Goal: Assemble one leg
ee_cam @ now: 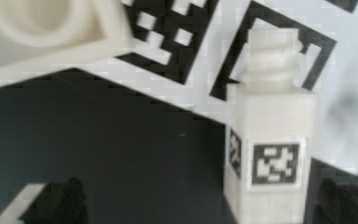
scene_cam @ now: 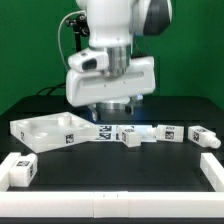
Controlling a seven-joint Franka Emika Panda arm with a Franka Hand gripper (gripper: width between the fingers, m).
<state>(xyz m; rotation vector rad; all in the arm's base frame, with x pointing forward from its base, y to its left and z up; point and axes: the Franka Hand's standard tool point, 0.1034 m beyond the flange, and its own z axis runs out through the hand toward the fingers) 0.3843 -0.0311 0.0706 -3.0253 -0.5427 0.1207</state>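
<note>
In the wrist view a white leg (ee_cam: 274,125) with a black-and-white tag on its face lies on the dark table. It sits between my two dark fingertips (ee_cam: 51,202), much nearer the other one. My gripper (ee_cam: 202,205) is open and empty; whether a fingertip touches the leg I cannot tell. In the exterior view my gripper (scene_cam: 113,112) hangs low over the table's middle, just above a leg (scene_cam: 130,138). More legs lie to the exterior view's right (scene_cam: 165,133) (scene_cam: 203,137), and one lies at the front left (scene_cam: 20,168).
The large white tray-like panel (scene_cam: 45,129) (ee_cam: 51,45) lies at the exterior view's left. The marker board (scene_cam: 100,132) (ee_cam: 176,40) lies beside it under the arm. A white rim (scene_cam: 110,207) borders the table's front and right (scene_cam: 211,170).
</note>
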